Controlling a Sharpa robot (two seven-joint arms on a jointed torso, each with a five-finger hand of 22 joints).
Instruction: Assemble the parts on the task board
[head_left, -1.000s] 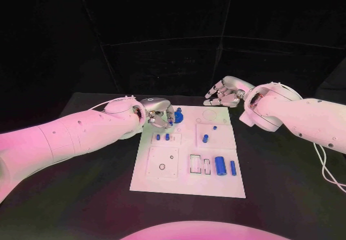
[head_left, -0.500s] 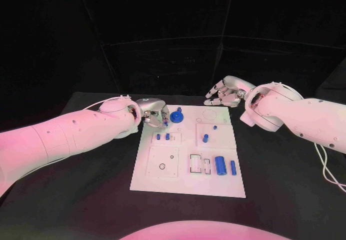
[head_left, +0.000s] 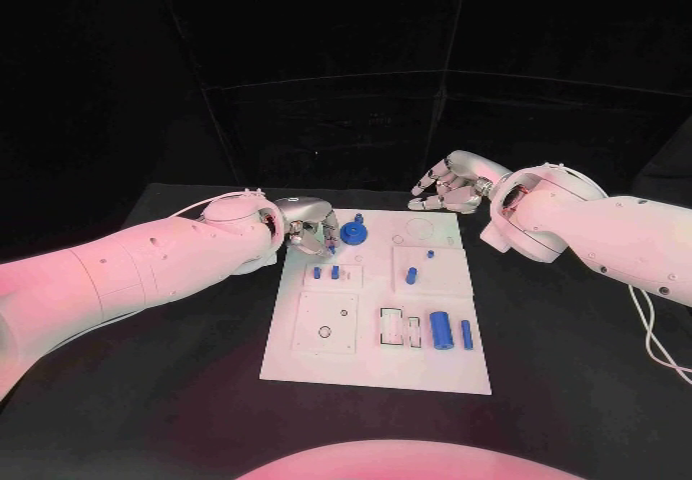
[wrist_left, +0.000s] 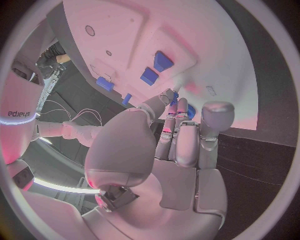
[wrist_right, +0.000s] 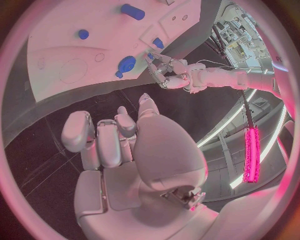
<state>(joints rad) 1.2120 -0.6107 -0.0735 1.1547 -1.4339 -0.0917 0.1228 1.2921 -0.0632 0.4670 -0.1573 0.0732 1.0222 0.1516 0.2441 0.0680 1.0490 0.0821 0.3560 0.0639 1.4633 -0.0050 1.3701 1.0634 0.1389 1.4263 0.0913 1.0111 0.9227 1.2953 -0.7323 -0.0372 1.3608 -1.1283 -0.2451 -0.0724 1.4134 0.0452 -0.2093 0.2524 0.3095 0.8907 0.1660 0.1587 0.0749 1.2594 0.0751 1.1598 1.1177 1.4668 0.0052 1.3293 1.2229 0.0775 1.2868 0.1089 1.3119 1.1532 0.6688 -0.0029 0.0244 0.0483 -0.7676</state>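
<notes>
A black table stands before a black backdrop of dark panels with thin pale seams. Past the table's edge, a glowing pink light bar hangs beside cluttered shelves.

Right wrist view. The right hand occupies the middle of the circle, its fingers curled inward with nothing in them, hanging over the black table just off the edge of the task board. On the white board stand a round blue part, a small blue part, a blue cylinder and another blue piece. The left hand reaches over the board's edge, its fingertips close beside the round blue part.
</notes>
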